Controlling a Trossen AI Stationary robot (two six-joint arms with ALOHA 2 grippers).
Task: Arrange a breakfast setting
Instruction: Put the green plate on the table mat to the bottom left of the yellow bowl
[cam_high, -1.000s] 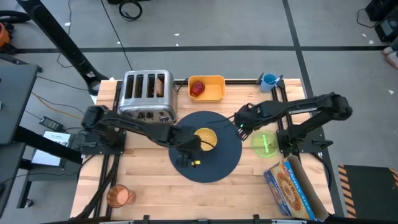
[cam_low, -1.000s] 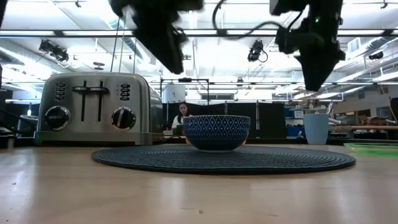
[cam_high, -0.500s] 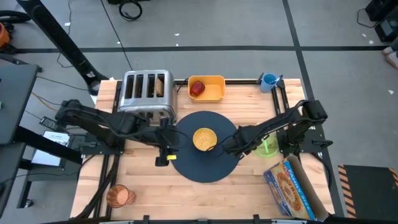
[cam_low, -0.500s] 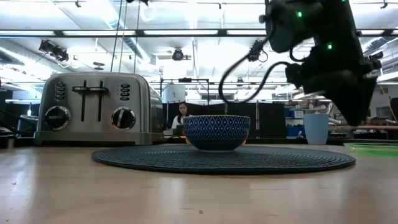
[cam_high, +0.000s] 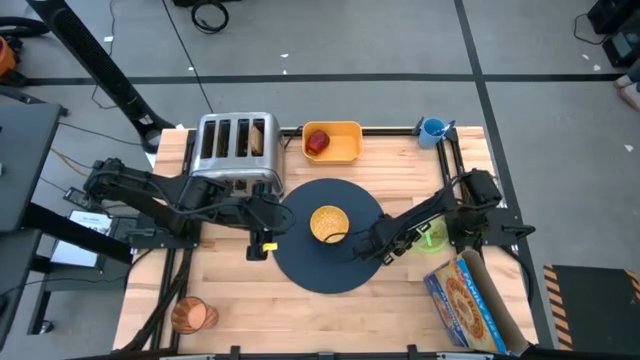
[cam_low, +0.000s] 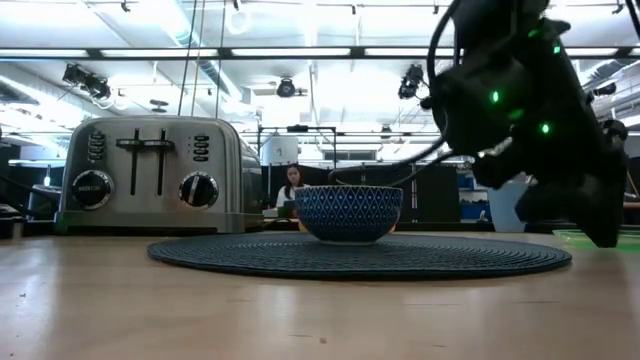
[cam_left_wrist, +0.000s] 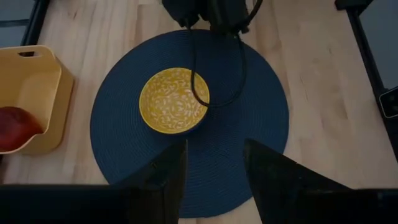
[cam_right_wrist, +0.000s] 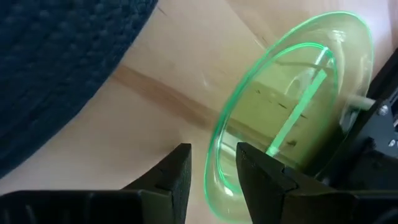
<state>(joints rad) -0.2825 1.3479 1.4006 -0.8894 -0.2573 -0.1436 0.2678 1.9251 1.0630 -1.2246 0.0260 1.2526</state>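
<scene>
Where the round dark mat (cam_high: 330, 236) lies at the middle of the wooden desk (cam_high: 230, 290), a small bowl (cam_high: 330, 223), yellow inside and blue-patterned outside, stands on it a little behind its centre. Green plate (cam_high: 427, 233): flat on the desk just right of the mat, not touching it, with a green utensil (cam_high: 430, 237) lying in it. Right gripper (cam_high: 386, 252): low over the mat's right edge, pointing toward the plate; fingers a little apart, holding nothing, the plate's near rim showing between and just beyond them in the right wrist view (cam_right_wrist: 224, 149). Left gripper (cam_high: 262, 243): at the mat's left edge, fingers apart and empty, facing the bowl across the mat. Red apple (cam_high: 317, 141): in a yellow tray (cam_high: 345, 143) at the back of the desk, behind the mat. Toaster (cam_high: 237, 152): left of the tray, with a slice of toast (cam_high: 258, 137) standing in its rightmost slot. Amber cup (cam_high: 191, 314): upright near the front left corner of the desk, well apart from the mat. Blue cup (cam_high: 433, 130): back right corner. Cereal box (cam_high: 466, 303): standing upright at the front right. A person (cam_low: 291, 186) sits in the room beyond the desk, seen in the low view.
</scene>
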